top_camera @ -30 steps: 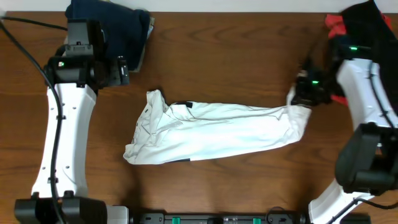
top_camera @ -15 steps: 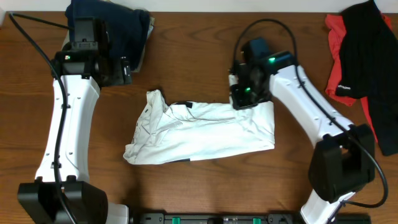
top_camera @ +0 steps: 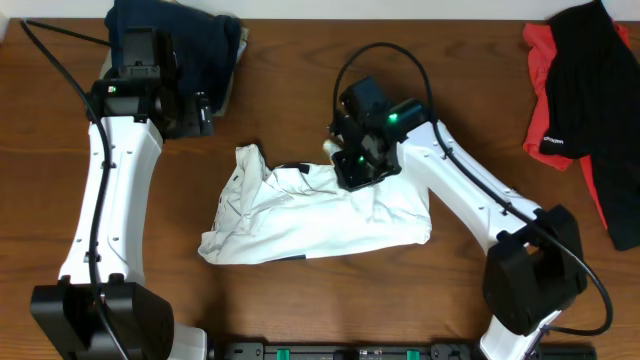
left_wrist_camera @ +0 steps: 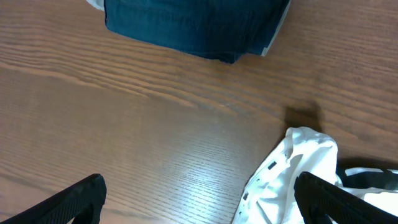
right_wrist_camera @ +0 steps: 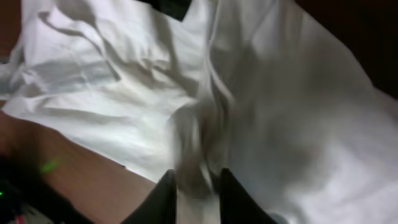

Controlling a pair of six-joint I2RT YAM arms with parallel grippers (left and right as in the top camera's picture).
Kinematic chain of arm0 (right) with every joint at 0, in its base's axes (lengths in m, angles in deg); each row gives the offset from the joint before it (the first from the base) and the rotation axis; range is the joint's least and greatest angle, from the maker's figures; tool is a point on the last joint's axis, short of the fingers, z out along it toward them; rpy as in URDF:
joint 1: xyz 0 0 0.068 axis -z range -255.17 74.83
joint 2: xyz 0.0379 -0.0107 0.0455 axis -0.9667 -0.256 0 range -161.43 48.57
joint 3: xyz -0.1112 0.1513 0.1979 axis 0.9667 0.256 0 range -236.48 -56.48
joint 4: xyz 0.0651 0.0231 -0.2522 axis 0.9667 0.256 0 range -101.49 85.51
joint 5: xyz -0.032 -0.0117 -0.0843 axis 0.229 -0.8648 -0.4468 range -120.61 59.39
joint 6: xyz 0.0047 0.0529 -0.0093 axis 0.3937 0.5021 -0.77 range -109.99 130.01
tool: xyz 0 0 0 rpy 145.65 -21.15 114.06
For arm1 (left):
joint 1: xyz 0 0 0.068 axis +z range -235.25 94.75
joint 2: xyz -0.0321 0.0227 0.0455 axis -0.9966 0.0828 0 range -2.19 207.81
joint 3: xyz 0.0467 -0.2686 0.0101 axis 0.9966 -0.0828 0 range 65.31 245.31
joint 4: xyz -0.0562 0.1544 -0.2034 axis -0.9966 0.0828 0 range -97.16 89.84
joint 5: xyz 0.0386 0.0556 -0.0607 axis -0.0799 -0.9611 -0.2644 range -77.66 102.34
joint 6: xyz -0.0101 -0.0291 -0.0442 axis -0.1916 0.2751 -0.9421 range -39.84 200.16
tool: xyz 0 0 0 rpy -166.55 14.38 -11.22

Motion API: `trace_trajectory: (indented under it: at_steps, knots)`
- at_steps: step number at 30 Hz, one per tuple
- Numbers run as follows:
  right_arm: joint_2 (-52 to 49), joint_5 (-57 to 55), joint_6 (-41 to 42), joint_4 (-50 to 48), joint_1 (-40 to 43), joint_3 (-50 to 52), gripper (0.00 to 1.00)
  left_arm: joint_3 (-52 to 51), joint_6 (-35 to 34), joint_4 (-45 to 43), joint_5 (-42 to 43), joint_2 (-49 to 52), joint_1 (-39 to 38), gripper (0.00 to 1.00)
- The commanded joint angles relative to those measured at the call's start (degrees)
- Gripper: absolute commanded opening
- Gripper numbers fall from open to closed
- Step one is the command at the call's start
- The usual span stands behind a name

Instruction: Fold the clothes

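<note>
Our right arm stretches in over the middle of the table [top_camera: 300, 70], elbow bent, and the right gripper [top_camera: 352, 168] is tipped down with its fingers pinched narrow on a fold of the white T-shirt [top_camera: 300, 222], which lies bunched at the table's centre. Our left arm is extended toward the far left, where the left gripper [left_wrist_camera: 199, 186] hangs spread wide above bare wood, near the navy garment [top_camera: 195, 40].

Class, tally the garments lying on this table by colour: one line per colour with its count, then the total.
white T-shirt: 1
navy garment: 1
red garment: 1
black garment: 1
Total: 4
The pale edge under the navy garment is too unclear to count.
</note>
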Motion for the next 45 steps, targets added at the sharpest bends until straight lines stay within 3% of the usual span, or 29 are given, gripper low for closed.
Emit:
trace_trajectory:
  at_steps: [1, 14, 25, 38, 43, 45]
  knots:
    - [-1.14, 4.76, -2.49, 0.44, -1.53, -0.94, 0.27, -0.28, -0.74, -0.02, -0.07, 0.61, 0.31, 0.98]
    - [-1.25, -7.87, -2.82, 2.45, -0.13, -0.11, 0.36, -0.57, -0.74, -0.17, 2.01, 0.61, 0.28, 0.98]
    - [-6.67, -3.98, -9.07, 1.22, -0.57, 2.51, 0.32, -0.9, -0.74, -0.2, 2.49, 0.61, 0.28, 0.98]
    - [-8.15, -2.51, -9.73, 2.67, -2.05, 2.58, 0.19, -0.9, -0.74, -0.22, 2.49, 0.61, 0.31, 0.98]
    - [-8.15, -2.43, -9.73, 3.65, -2.05, 2.75, 0.02, -0.9, -0.74, -0.26, 2.47, 0.61, 0.31, 0.98]
    - [-8.15, -1.03, -10.14, 3.96, -2.05, 2.75, 0.01, -0.9, -0.72, -0.44, 2.49, 0.61, 0.31, 0.98]
